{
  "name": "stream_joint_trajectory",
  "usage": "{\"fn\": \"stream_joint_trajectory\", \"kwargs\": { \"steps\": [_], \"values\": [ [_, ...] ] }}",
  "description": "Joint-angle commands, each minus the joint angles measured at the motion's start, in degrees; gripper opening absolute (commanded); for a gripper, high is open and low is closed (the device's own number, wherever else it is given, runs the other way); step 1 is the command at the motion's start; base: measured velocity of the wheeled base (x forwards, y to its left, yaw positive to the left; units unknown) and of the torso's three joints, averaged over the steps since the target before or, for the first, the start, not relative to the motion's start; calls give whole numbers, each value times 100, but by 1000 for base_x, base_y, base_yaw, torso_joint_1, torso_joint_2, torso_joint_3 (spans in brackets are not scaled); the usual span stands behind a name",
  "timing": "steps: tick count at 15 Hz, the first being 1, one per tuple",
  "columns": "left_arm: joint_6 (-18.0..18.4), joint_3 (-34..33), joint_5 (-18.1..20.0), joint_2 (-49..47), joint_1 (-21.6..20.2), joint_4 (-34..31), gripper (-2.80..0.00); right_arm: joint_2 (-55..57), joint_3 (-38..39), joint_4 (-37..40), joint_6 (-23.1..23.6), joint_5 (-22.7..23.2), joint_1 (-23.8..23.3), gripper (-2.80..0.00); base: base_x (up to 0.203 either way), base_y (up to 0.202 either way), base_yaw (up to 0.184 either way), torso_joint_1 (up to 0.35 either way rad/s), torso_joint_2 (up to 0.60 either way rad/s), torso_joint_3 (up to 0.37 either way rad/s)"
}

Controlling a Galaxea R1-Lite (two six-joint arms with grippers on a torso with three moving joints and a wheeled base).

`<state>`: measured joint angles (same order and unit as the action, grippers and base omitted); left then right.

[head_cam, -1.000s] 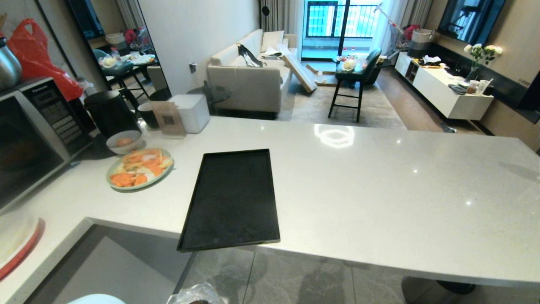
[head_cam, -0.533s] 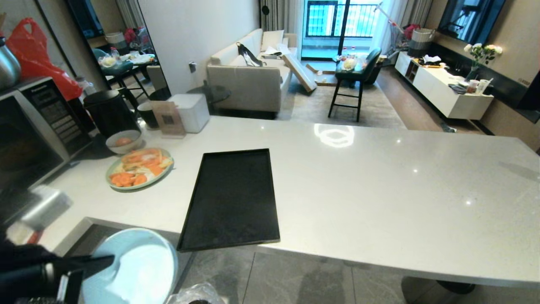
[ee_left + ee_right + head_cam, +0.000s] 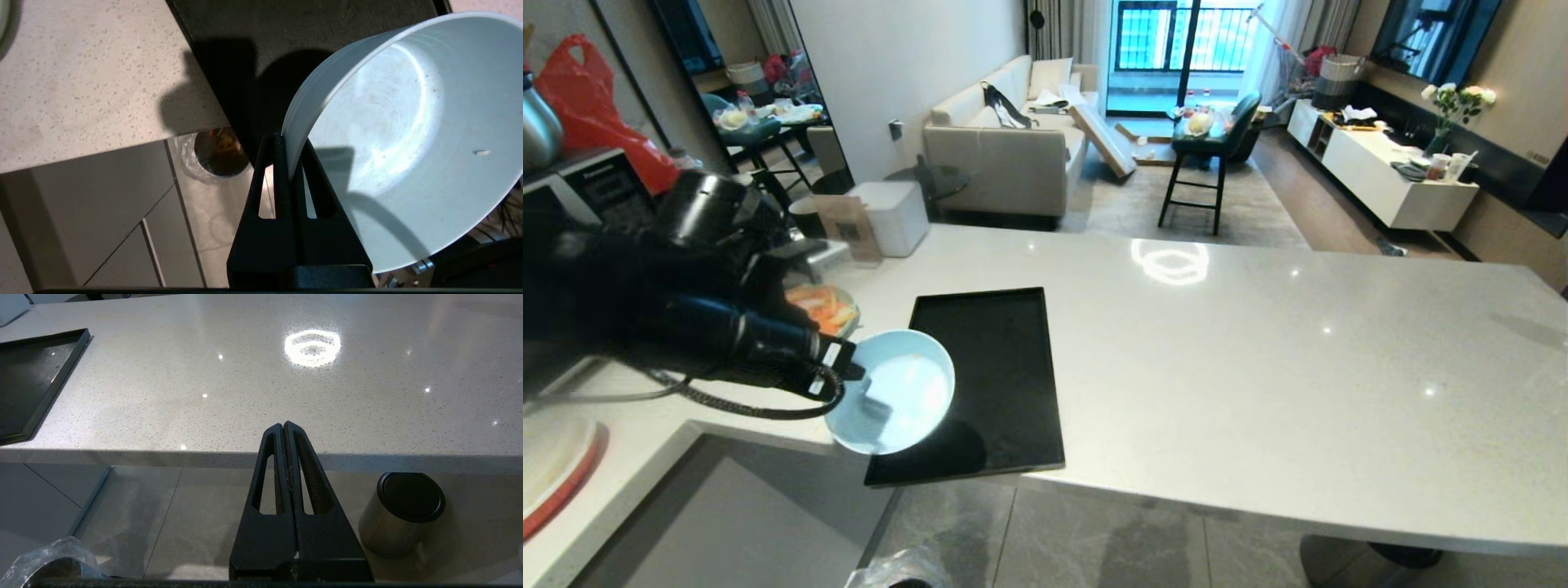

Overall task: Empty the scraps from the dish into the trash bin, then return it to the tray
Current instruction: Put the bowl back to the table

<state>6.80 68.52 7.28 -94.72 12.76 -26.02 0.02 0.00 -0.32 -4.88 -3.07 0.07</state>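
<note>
A: What's my right claw [image 3: 283,424] doing?
B: Fingers [image 3: 273,457] pressed together, nothing held. It hangs in front of the desk [image 3: 286,384] edge, above the floor [image 3: 163,522].
A: What else is in sight?
B: A corner of the black tray [image 3: 28,379] on the desk. On the floor, a steel cylinder [image 3: 402,514] with a black top, well apart from the bagged trash bin [image 3: 53,563].

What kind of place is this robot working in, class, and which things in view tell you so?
Most likely a home: an open-plan flat with a kitchen counter facing the living room. The pale stone counter holds a microwave and a plate of cut vegetables, and beyond it stand a sofa and a bar stool.
</note>
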Motion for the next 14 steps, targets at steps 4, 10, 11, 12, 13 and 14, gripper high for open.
{"fn": "stream_joint_trajectory", "kwargs": {
  "steps": [4, 10, 11, 12, 13, 14],
  "values": [
    [168, 1318, 11, -1683, 137, -420, -280, -2, -8, -3, -5, -1, 1, -280, 0, 0, 0, 0, 0, 0],
    [174, 2127, 19, -2630, 373, -430, -280, -2, 0, -3, 4, -1, 1, -280, 0, 0, 0, 0, 0, 0],
    [173, 2190, 19, -2726, 392, -430, -280, -2, 0, -3, -3, -1, 1, -280, 0, 0, 0, 0, 0, 0],
    [173, 2242, 19, -2819, 408, -430, -280, -2, 0, -3, -5, -1, 1, -280, 0, 0, 0, 0, 0, 0],
    [173, 2298, 19, -2887, 428, -430, -280, -2, 0, -3, -5, -1, 1, -280, 0, 0, 0, 0, 0, 0],
    [164, 2324, 19, -2927, 438, -438, -280, -2, 0, -3, -4, -1, 1, -280, 0, 0, 0, 0, 0, 0]
  ]
}}
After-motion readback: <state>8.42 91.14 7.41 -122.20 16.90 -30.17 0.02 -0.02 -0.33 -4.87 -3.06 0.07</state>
